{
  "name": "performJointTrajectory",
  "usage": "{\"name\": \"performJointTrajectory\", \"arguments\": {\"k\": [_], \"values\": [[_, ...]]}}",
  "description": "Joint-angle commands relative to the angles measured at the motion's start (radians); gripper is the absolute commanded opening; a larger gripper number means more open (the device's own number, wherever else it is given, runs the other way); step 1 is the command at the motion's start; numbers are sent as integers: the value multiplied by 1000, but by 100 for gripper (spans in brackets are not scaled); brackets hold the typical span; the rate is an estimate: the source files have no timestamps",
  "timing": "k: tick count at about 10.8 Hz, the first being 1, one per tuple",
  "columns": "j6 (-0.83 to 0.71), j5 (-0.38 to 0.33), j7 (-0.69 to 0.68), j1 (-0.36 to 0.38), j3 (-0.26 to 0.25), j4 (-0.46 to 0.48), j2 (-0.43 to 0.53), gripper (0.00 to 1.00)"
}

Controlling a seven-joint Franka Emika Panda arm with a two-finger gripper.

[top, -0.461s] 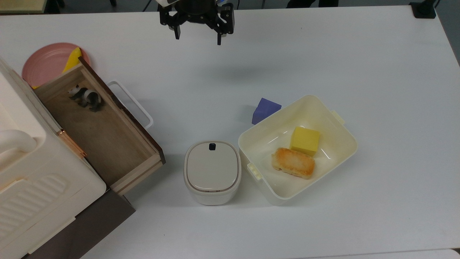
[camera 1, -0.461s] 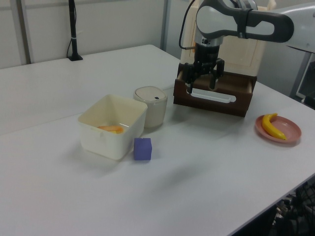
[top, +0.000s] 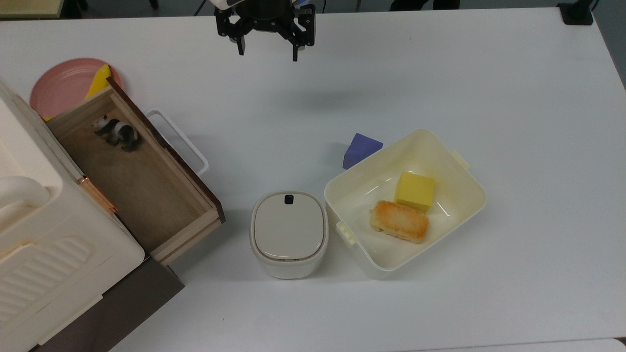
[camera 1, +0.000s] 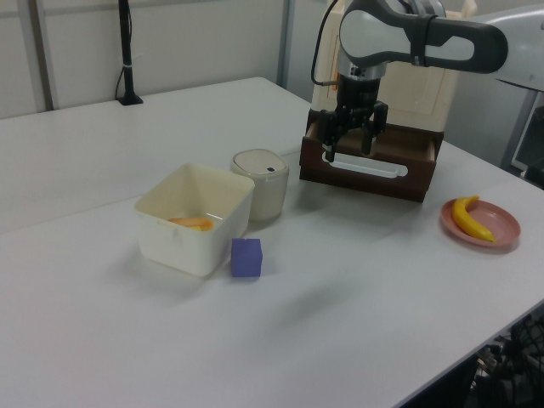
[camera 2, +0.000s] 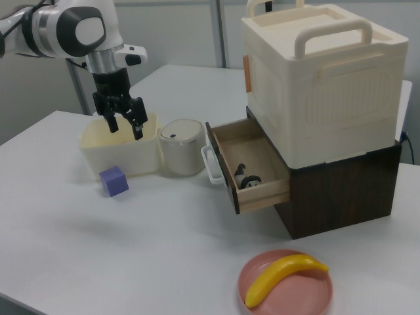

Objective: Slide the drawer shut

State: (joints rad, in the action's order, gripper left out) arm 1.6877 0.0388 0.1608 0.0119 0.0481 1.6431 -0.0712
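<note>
The drawer (top: pixel 146 186) stands pulled out of the dark brown cabinet at the top view's left. It is a light-wood box with a dark front panel and a white loop handle (top: pixel 180 143). A small black-and-white toy (top: pixel 117 133) lies inside it. The drawer also shows in the left view (camera 1: pixel 412 180) and in the right view (camera 2: pixel 254 157). My gripper (top: pixel 268 54) hangs open above the table, well away from the handle and with nothing between its fingers. It appears in the left view (camera 1: pixel 347 151) in front of the drawer, and in the right view (camera 2: pixel 126 131) above the cream tub.
A cream tub (top: pixel 464 210) holds a yellow block and a piece of bread. A purple cube (top: pixel 361 149) sits beside it, and a lidded beige container (top: pixel 288 232) stands near the drawer's corner. A pink plate (top: pixel 63 83) with a banana lies behind the drawer. A cream case (top: pixel 44 244) tops the cabinet.
The gripper has closed a little but stayed in place. The drawer and the other objects have not moved.
</note>
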Motion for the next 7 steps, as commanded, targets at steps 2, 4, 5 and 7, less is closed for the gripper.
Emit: {"name": "performJointTrajectory", "arguments": {"k": [2, 4, 5, 7], "values": [[6, -22, -35, 0, -10, 31, 28, 18], [9, -27, -20, 0, -8, 31, 28, 0], [9, -28, 17, -1, -10, 31, 27, 0], [29, -27, 165, -4, -10, 40, 7, 0]]}}
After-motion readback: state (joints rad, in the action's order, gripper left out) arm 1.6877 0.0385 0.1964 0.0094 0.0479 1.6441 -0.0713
